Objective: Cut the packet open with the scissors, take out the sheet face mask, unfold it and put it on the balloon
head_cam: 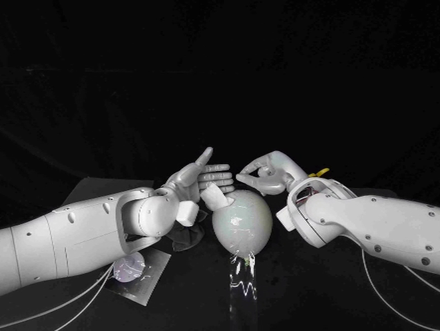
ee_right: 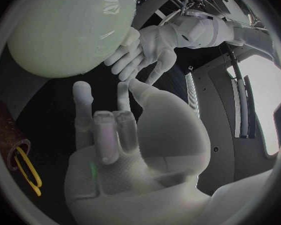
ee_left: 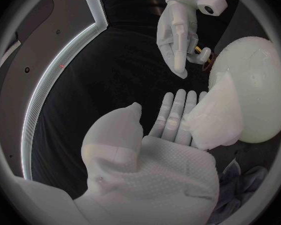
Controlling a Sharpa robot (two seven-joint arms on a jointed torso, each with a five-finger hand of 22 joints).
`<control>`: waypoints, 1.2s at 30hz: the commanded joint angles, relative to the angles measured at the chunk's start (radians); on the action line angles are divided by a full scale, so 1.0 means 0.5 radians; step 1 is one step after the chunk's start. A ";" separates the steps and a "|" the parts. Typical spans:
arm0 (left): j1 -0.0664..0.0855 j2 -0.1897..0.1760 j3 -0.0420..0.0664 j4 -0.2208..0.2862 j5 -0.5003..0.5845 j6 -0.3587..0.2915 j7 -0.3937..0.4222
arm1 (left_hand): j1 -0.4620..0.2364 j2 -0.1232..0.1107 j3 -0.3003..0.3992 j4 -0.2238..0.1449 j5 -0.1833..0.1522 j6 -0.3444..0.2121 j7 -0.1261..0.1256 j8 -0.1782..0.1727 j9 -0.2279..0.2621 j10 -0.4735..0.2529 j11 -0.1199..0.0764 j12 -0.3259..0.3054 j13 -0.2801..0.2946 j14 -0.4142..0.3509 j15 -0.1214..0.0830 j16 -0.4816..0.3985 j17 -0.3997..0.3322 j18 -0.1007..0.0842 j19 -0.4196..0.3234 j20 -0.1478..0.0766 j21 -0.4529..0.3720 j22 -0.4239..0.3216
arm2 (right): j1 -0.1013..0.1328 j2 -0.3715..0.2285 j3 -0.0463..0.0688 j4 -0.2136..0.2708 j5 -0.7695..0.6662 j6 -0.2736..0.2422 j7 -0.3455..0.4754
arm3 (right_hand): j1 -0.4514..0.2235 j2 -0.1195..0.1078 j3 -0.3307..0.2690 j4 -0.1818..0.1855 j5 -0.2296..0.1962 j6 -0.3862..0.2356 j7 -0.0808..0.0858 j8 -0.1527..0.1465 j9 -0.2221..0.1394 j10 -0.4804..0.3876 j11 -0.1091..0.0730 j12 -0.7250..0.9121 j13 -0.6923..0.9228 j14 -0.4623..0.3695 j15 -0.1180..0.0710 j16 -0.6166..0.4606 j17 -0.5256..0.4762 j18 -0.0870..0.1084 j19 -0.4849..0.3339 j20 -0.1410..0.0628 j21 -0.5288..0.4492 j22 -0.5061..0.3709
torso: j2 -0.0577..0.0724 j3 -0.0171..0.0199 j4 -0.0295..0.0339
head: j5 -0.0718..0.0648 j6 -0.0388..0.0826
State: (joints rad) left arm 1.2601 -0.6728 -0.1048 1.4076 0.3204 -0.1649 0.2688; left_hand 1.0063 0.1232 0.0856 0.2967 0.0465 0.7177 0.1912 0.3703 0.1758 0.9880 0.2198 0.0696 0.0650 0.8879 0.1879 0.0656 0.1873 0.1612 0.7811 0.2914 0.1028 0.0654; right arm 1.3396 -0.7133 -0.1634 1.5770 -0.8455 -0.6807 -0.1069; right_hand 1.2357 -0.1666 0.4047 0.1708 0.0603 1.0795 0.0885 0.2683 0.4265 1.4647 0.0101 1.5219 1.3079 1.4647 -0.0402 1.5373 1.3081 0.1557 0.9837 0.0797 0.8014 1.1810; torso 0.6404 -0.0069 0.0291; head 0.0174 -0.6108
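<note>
The balloon (head_cam: 245, 224) is seen standing pale and egg-shaped at the middle of the black table (head_cam: 93, 189), between the two hands. The sheet face mask (head_cam: 217, 198) is found at the balloon's upper side nearest the left arm, where a white fold of it lies against the balloon's skin; in the left wrist view it is draped over that flank and overlaps the outermost fingers. The left hand (head_cam: 195, 181) is held with its fingers stretched out straight side by side and its thumb raised well apart from them; nothing is pinched in it, and its fingertips stick out free past the mask. The right hand (head_cam: 265, 174) is poised just beyond the balloon's top, apart from it, and nothing is held in it: in the right wrist view some of its fingers are curled into the palm while others are kept straight. The scissors (ee_right: 25, 170) are seen with their yellow handles sticking out of a brown holder (ee_right: 3, 130), behind the right hand and untouched. A flat glossy piece (head_cam: 130, 267) lies on the table under the left forearm; what it is cannot be told.
</note>
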 commanded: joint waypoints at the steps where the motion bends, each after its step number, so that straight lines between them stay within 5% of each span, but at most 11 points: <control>1: 0.002 0.010 0.002 -0.003 0.010 -0.040 -0.002 | 0.015 0.016 -0.015 -0.004 0.006 -0.005 0.163 0.016 -0.001 -0.015 -0.005 -0.008 -0.002 -0.011 -0.002 0.001 -0.002 0.031 0.016 -0.003 0.008 0.003 | -0.001 -0.018 0.001 0.035 -0.192 0.153 -0.014 | -0.047 -0.056 -0.076 0.042 0.011 -0.044 0.025 -0.032 -0.008 0.161 0.031 -0.043 0.421 0.131 0.028 -0.019 0.357 0.031 -0.064 0.013 -0.075 -0.028 | 0.000 -0.0005 0.000 | 0.001 -0.002; 15: 0.001 0.018 0.002 -0.012 0.038 -0.043 0.001 | 0.016 0.026 -0.025 -0.005 0.006 -0.001 0.162 0.022 0.000 -0.008 -0.007 -0.003 0.000 -0.004 -0.005 0.007 -0.002 0.034 0.026 -0.003 0.013 0.004 | -0.010 -0.104 0.001 0.206 -0.918 0.282 0.138 | 0.068 -0.079 -0.156 0.013 -0.010 -0.132 0.075 -0.124 -0.025 0.137 0.076 -0.083 0.393 0.106 0.068 -0.032 0.329 0.039 -0.128 0.048 -0.160 -0.043 | 0.000 -0.0006 -0.001 | -0.001 -0.005; 25: 0.001 0.020 0.002 -0.012 0.051 -0.037 0.003 | 0.017 0.028 -0.027 -0.005 0.006 0.000 0.162 0.023 0.000 -0.007 -0.007 -0.003 0.000 -0.002 -0.005 0.008 -0.002 0.034 0.026 -0.003 0.014 0.004 | -0.024 -0.087 0.001 0.229 -1.160 0.319 -0.169 | 0.026 -0.085 -0.267 0.084 -0.018 -0.127 0.076 -0.152 -0.032 0.151 0.078 -0.053 0.414 0.142 0.071 0.003 0.392 0.034 -0.057 0.059 -0.097 -0.003 | -0.001 -0.0012 0.002 | -0.005 -0.005; 36: 0.001 0.022 0.002 -0.008 0.072 -0.031 0.004 | 0.020 0.033 -0.031 -0.006 0.006 0.003 0.161 0.026 0.001 -0.002 -0.008 0.000 0.001 0.003 -0.007 0.011 -0.002 0.035 0.028 -0.003 0.016 0.004 | -0.035 0.000 0.001 0.157 -1.200 0.279 -0.476 | 0.060 -0.010 -0.507 0.238 -0.013 -0.082 0.066 -0.184 -0.034 0.177 0.071 0.010 0.459 0.169 0.065 0.028 0.439 0.028 0.013 0.058 -0.055 0.042 | 0.001 -0.0010 0.002 | -0.005 -0.008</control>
State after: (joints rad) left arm 1.2598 -0.6646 -0.1052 1.4009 0.3462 -0.1876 0.2635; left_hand 1.0155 0.1326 0.0773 0.2938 0.0465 0.7178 0.1912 0.3794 0.1758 0.9881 0.2197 0.0696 0.0650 0.8879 0.1878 0.0656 0.1874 0.1612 0.7882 0.2912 0.1066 0.0661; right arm 1.3228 -0.7171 -0.1635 1.6586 -1.4050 -0.5406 -0.2659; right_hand 1.2631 -0.1812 0.1557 0.2900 0.0557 1.0328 0.1219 0.1801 0.4098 1.4648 0.0448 1.5236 1.3077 1.4663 -0.0139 1.5478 1.3081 0.1613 0.9824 0.1093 0.7721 1.2001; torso 0.6408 -0.0071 0.0308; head 0.0148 -0.6140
